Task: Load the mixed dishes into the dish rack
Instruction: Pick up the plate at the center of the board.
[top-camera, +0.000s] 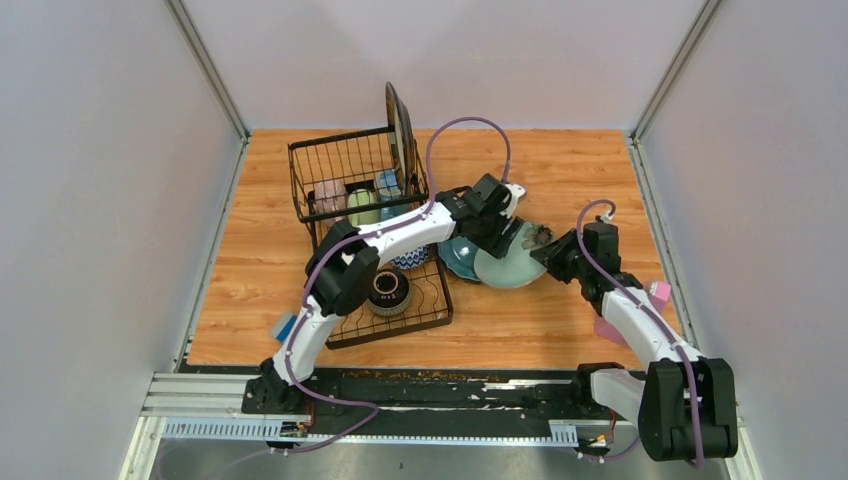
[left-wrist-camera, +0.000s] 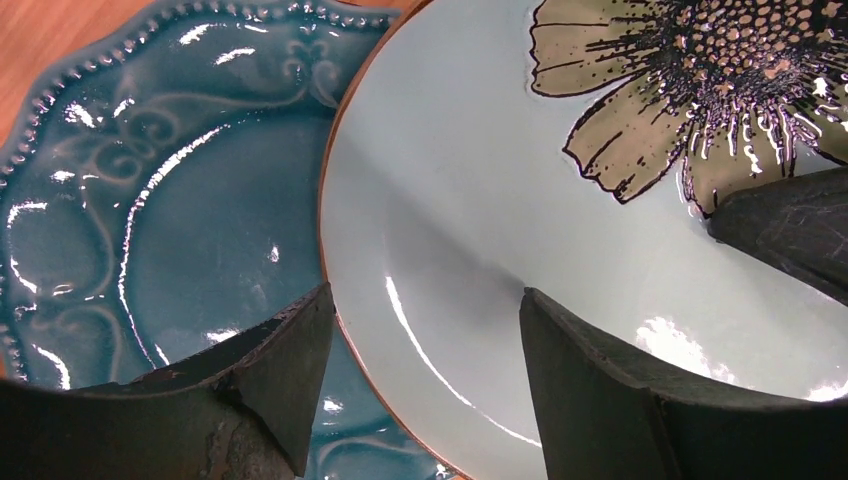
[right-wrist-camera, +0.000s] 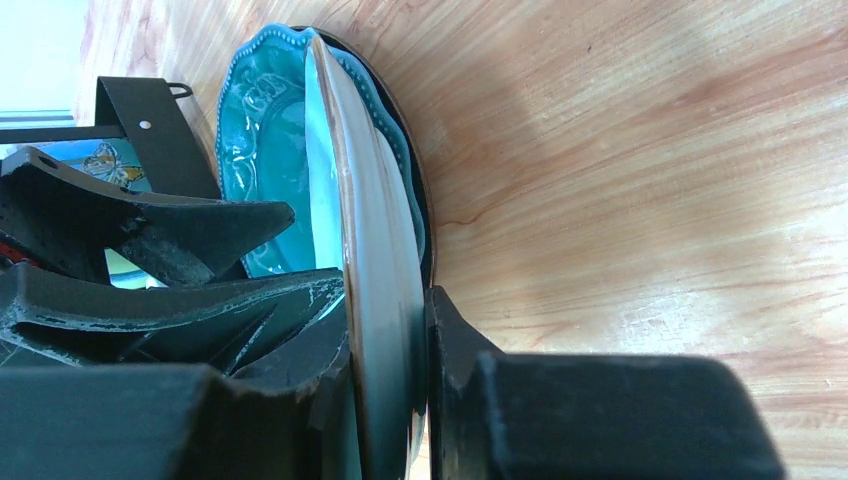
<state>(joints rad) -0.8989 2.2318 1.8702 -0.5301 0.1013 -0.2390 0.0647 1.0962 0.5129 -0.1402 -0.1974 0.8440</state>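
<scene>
Pale grey walls (top-camera: 90, 220) enclosed the wood-grain tabletop (top-camera: 580, 170). The black dish rack (top-camera: 335, 170) stood left of centre. Beside it, a teal plate (top-camera: 452, 258) lay partly under a pale green plate (top-camera: 510, 270), whose rim the right hand (right-wrist-camera: 390, 300) pinched. The left hand (left-wrist-camera: 425, 293) hovered wide open above both.

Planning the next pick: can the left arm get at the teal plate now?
Probably, at its left side: the teal plate lies bare there, close by the open left tool. The pale plate overlaps its right side, gripped at the rim by the right tool.
</scene>
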